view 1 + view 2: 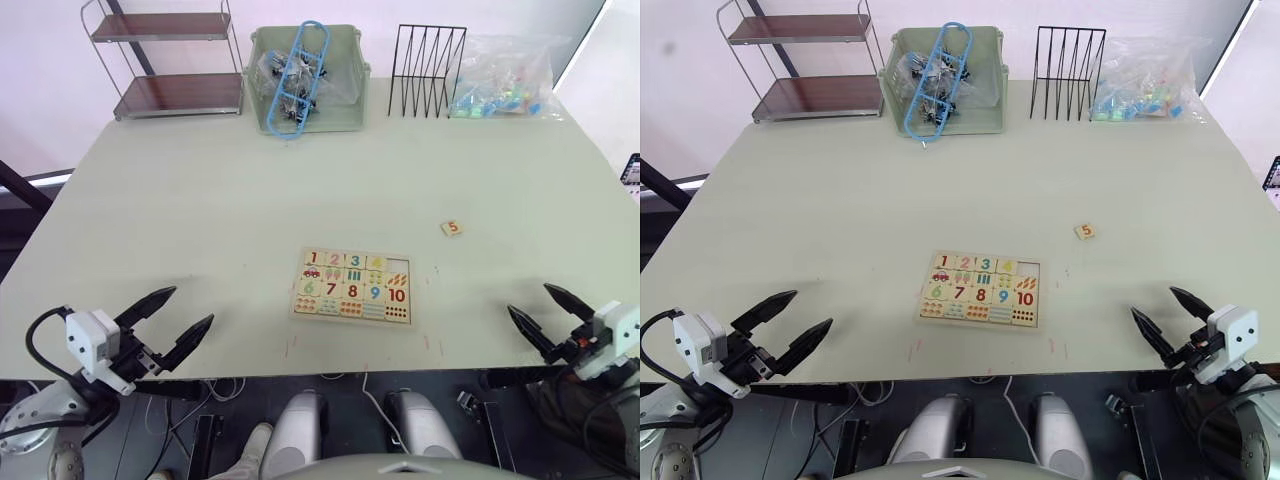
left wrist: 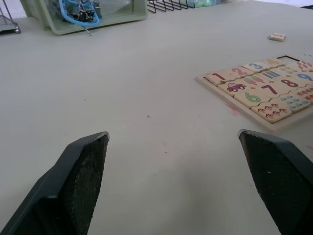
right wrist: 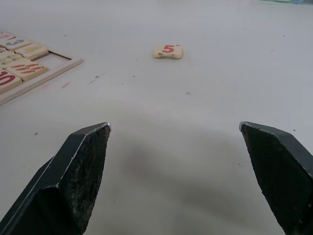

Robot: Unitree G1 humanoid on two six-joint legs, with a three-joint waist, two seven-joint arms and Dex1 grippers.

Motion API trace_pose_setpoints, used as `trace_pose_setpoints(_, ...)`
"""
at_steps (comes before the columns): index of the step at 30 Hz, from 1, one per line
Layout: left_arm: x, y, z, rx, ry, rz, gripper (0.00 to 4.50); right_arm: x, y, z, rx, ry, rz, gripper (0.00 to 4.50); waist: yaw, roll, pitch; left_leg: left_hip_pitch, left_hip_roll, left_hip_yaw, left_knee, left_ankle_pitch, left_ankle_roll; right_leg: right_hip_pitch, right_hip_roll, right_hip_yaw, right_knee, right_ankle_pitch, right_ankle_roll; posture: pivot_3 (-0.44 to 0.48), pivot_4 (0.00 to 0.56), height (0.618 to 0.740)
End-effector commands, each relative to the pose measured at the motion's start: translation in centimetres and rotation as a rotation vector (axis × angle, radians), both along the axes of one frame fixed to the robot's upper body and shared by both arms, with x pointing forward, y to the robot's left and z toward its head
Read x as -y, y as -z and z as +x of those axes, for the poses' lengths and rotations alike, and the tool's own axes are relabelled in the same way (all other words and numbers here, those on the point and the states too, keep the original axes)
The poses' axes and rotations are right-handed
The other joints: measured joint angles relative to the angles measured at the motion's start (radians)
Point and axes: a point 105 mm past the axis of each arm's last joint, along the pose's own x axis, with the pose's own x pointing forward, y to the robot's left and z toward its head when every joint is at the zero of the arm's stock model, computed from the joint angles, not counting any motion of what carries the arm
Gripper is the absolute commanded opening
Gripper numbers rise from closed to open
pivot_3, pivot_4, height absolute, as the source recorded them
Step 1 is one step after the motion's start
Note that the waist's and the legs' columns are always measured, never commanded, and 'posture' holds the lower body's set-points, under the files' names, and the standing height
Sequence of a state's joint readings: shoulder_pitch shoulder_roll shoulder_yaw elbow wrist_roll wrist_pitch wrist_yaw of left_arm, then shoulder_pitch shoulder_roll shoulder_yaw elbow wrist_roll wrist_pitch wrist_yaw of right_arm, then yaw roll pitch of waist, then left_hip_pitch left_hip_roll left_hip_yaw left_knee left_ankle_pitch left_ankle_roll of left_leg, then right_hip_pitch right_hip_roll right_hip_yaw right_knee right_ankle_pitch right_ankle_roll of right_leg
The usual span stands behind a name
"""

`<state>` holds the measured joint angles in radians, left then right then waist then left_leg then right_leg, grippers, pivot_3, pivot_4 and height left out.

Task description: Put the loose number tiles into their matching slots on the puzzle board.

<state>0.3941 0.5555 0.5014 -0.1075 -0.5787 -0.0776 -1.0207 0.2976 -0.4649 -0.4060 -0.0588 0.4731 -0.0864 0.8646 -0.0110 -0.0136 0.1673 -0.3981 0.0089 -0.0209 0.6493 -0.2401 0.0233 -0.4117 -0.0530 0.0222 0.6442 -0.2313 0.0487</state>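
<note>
Ahead of right gripper (image 1: 553,310): we see the 5 tile (image 3: 168,51), loose, well apart.
Nearer arm: we judge right.
Empty slot (image 1: 398,264): puzzle board's (image 1: 354,287) far-right corner.
Jaws: both grippers wide, left gripper (image 1: 180,312) idle.

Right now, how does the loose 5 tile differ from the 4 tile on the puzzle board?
The 5 tile lies on the bare table, off to the right of the puzzle board; the 4 tile sits in the top row. The 5 is red, the 4 yellow. The 5 tile lies slightly askew; the 4 tile squares with the board. Both are small pale-wood squares.

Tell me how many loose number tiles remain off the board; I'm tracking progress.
1: a small square pale-wood tile with a red 5, lying on the table right of the pale-wood puzzle board.
</note>
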Motion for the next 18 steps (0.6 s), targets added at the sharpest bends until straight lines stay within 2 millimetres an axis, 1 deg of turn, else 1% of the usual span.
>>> trace_pose_setpoints(1, -0.54, -1.10, 0.14, 0.042, -0.010, 0.020, 4.50, -0.31, -1.58, 0.38, 0.059, 0.002, -0.002, 4.43, 0.000, 0.000, 0.000, 0.000, 0.000, 0.000, 0.000, 0.000, 0.000, 0.000, 0.000, 0.000, 0.000, 0.000, 0.000, 0.000, 0.150, 0.740)
trace_pose_setpoints(9, -0.42, -1.17, 0.54, 0.047, 0.003, 0.023, 4.50, -0.58, -1.84, 0.62, 0.064, 0.000, -0.005, 4.43, 0.000, 0.000, 0.000, 0.000, 0.000, 0.000, 0.000, 0.000, 0.000, 0.000, 0.000, 0.000, 0.000, 0.001, -0.001, 0.000, 0.150, 0.740)
trace_pose_setpoints(18, -0.21, -1.12, 0.58, 0.046, 0.014, 0.023, 4.50, -0.65, -1.78, 0.30, 0.063, 0.000, -0.007, 4.43, 0.000, 0.000, 0.000, 0.000, 0.000, 0.001, 0.000, 0.000, 0.000, 0.000, 0.000, 0.000, 0.000, 0.001, -0.001, 0.000, 0.150, 0.740)
